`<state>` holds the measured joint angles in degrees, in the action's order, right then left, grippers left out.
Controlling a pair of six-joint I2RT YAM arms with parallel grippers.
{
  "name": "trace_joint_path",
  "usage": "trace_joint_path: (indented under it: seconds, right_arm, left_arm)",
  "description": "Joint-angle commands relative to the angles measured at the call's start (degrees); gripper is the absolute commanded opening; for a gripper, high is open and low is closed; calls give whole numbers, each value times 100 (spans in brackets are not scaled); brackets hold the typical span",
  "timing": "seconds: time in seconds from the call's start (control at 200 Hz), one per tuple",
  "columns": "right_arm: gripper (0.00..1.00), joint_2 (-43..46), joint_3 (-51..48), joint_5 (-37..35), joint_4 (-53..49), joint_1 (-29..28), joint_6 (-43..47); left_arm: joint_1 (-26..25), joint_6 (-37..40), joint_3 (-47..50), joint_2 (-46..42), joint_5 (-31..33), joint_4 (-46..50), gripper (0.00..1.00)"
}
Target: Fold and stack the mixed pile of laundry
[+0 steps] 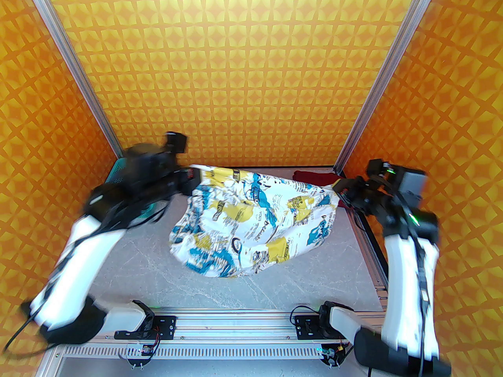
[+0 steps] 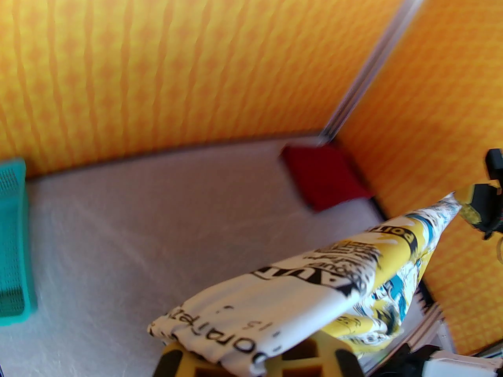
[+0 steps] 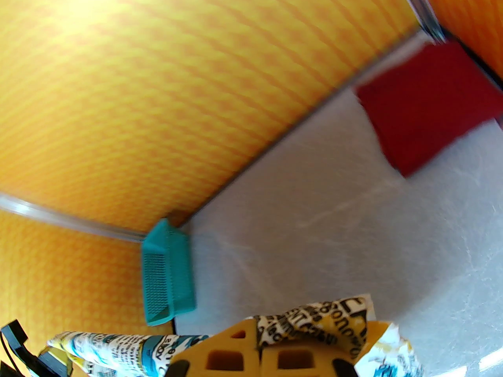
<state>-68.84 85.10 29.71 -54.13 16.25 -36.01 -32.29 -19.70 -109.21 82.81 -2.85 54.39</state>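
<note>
L jaws, R jaws: each clamped on white printed shirt — lettering too blurred to read.

Robotics test cell: orange patterned panels, aluminium corner posts, mounting rail along the grey table's near edge.

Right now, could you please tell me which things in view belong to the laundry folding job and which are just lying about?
Part of the job:
printed white garment, held up between the left end effector and right end effector, both shut on it
dark red T-shirt, far right corner

Just lying about:
teal basket, far left corner
</note>
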Motion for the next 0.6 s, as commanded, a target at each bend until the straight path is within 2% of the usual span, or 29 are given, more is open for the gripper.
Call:
trace_joint_path:
  seconds: [0.0, 0.095, 0.295, 0.36, 0.495, 0.595]
  right_arm:
    - [0, 105, -7, -132, 601, 36, -111]
    - [0, 208, -56, -115, 724, 36, -143]
    - [0, 958, -94, -230, 312, 36, -48]
    - [0, 1278, -89, -244, 104, 36, -23]
    - [0, 1834, 169, -216, -557, 36, 80]
    - [0, 1848, 576, -225, -940, 8, 109]
  left_arm:
    - [13, 31, 93, -509, -386, -789, 0]
    - [-72, 252, 463, -903, -614, -1060, 0]
    - [-506, 546, 1198, -2163, -612, -871, 0]
    - [-825, 555, 1384, -2596, -612, -807, 0]
    - [-1148, 459, 1317, -3100, -649, -478, 0]
    - [-1192, 379, 1001, -3015, -661, -289, 0]
